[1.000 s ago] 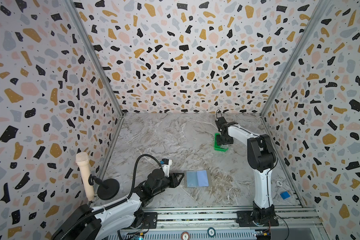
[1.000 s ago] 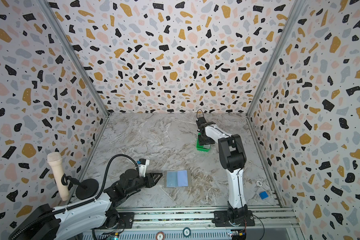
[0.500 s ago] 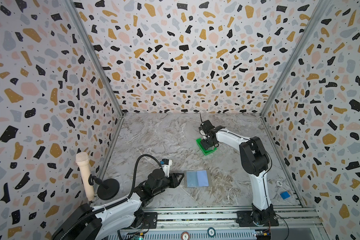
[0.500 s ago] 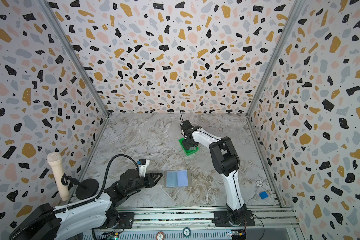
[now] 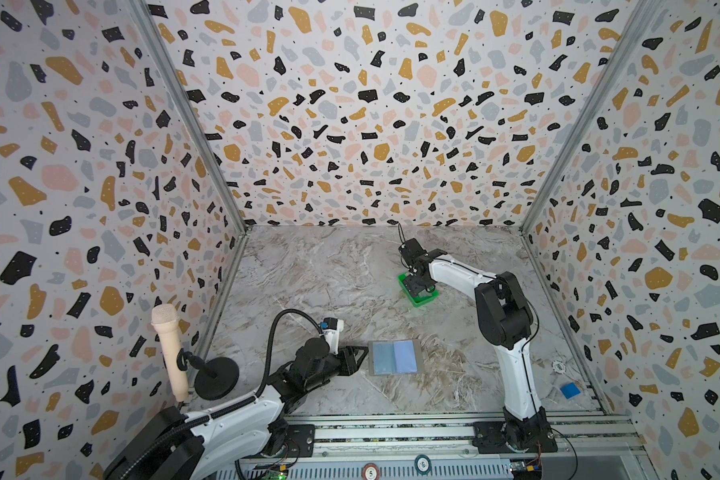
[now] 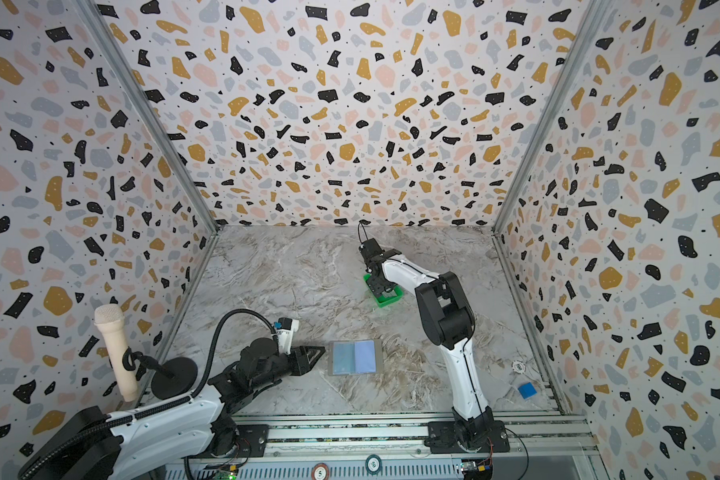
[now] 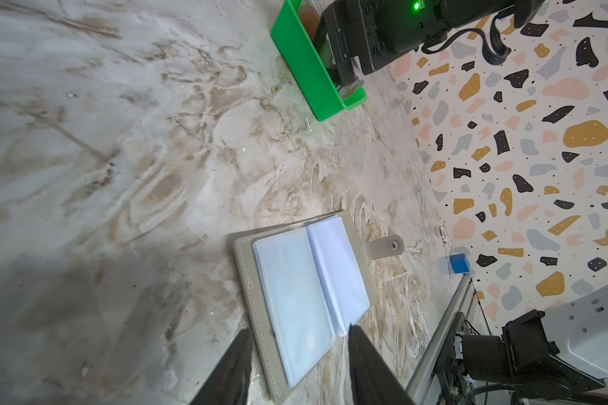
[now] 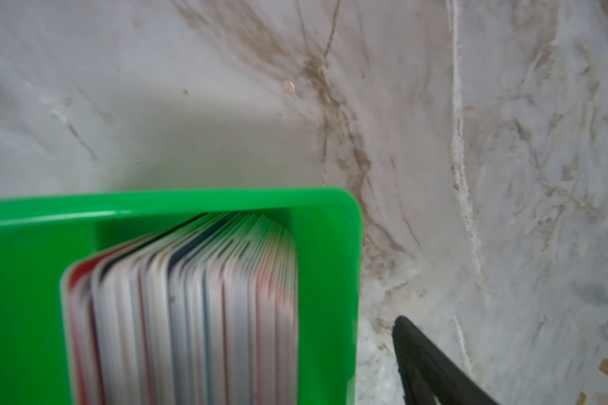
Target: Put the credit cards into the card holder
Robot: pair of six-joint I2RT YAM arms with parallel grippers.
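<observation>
A: While looking over the bench (image 5: 329, 282): cards (image 8: 190, 308) where?
B: Packed on edge, blurred in the wrist view, in the tray (image 8: 32, 280) toward the back, well apart from the holder (image 5: 395, 357), spread open flat near the front.
A: Right fingers (image 8: 422, 364)?
B: Over the tray, spread wide: one outside the wall, clear of it, other hidden.
A: Left fingers (image 7: 365, 371)?
B: Just beside the holder's edge, parted, gripping nothing.
</observation>
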